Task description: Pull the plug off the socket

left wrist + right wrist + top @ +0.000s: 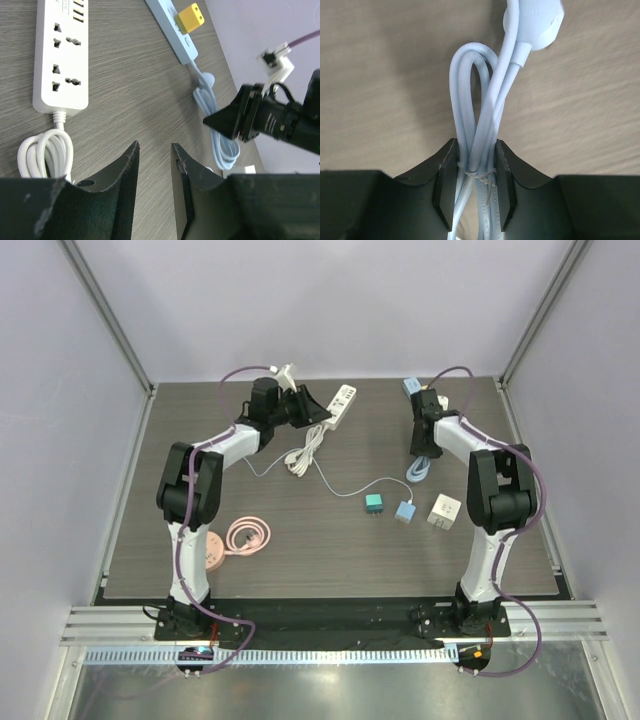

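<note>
The yellow plug [189,17] sits in the light blue socket strip [172,31] at the top centre of the left wrist view, with the white power strip [60,50] lying apart at that frame's upper left. The right gripper [476,150] is clamped on the tied bundle of pale blue cable [492,105] leading from the blue strip, at the upper right of the table [330,550] in the top view. The left gripper [154,150] hangs near the white strip's coiled cord [45,150], its 2 fingers [127,170] a narrow gap apart with nothing between them.
</note>
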You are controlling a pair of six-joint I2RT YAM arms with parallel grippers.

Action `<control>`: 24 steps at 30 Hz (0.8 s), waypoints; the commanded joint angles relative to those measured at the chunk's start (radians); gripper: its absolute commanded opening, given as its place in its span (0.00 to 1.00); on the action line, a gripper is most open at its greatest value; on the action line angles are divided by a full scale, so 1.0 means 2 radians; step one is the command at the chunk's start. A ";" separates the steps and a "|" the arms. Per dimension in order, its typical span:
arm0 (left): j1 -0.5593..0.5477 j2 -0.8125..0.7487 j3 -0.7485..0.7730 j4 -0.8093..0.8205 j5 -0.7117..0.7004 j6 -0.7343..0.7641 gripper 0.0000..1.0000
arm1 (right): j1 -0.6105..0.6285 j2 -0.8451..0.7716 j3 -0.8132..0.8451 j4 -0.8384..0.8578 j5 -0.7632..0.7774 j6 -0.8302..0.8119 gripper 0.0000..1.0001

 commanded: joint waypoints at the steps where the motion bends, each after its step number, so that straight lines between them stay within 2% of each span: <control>1: -0.011 0.004 0.030 -0.001 -0.003 0.019 0.33 | 0.001 -0.047 -0.043 0.014 -0.027 0.018 0.04; 5: -0.037 0.016 0.060 -0.022 -0.015 0.033 0.35 | 0.001 -0.086 -0.094 0.026 -0.035 0.012 0.12; 6: -0.042 0.024 0.067 -0.029 -0.020 0.041 0.37 | 0.001 -0.092 -0.104 0.026 -0.031 0.010 0.28; 8: -0.057 0.033 0.092 -0.056 -0.035 0.052 0.38 | 0.001 -0.105 -0.110 0.025 -0.020 0.009 0.44; 9: -0.063 0.042 0.100 -0.065 -0.039 0.060 0.40 | 0.001 -0.118 -0.109 0.026 -0.017 0.007 0.58; 11: -0.078 0.050 0.123 -0.076 -0.046 0.066 0.41 | 0.001 -0.126 -0.103 0.029 -0.008 0.006 0.72; 12: -0.083 0.059 0.129 -0.082 -0.051 0.068 0.42 | 0.000 -0.126 -0.090 0.032 -0.002 0.001 0.85; 15: -0.099 0.071 0.153 -0.086 -0.059 0.069 0.43 | -0.010 -0.110 -0.036 0.035 0.003 -0.001 0.94; 18: -0.113 0.090 0.179 -0.093 -0.076 0.071 0.43 | -0.028 -0.076 0.023 0.051 -0.009 -0.003 0.99; 20: -0.117 0.108 0.200 -0.087 -0.079 0.052 0.43 | -0.034 -0.044 0.047 0.081 -0.020 -0.021 1.00; 24: -0.120 0.138 0.241 -0.081 -0.078 0.025 0.40 | -0.048 0.049 0.169 0.090 -0.057 -0.063 1.00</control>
